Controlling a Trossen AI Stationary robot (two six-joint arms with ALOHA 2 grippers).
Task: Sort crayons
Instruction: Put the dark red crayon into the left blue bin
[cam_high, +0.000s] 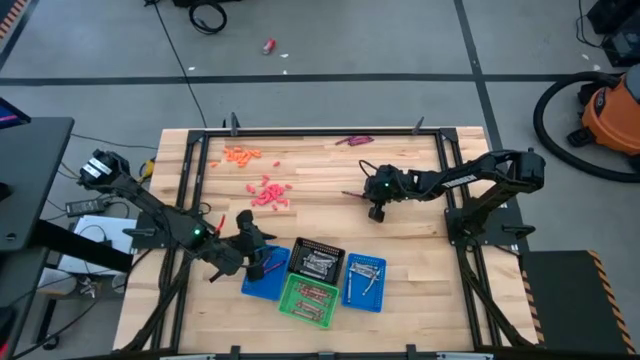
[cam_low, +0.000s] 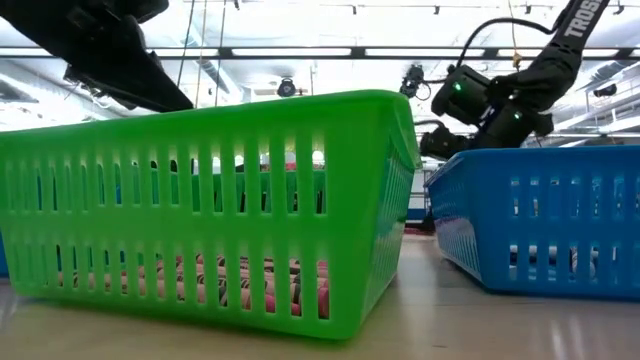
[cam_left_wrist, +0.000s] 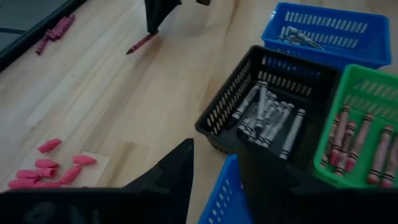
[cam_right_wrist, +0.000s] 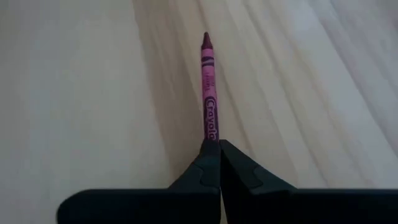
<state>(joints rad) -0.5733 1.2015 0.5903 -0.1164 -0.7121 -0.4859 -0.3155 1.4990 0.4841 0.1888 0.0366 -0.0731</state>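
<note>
My right gripper (cam_right_wrist: 219, 144) clamps the crayon's (cam_right_wrist: 209, 93) rear end; its long axis points straight ahead (left arm waits by baskets).

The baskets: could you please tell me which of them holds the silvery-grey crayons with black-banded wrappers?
The black basket, standing between a blue basket and the green basket. Its crayons are grey; the green one's are reddish.

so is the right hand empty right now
No, the right hand is shut on the end of a maroon crayon that sticks out from between its fingers over the wooden table.
</note>
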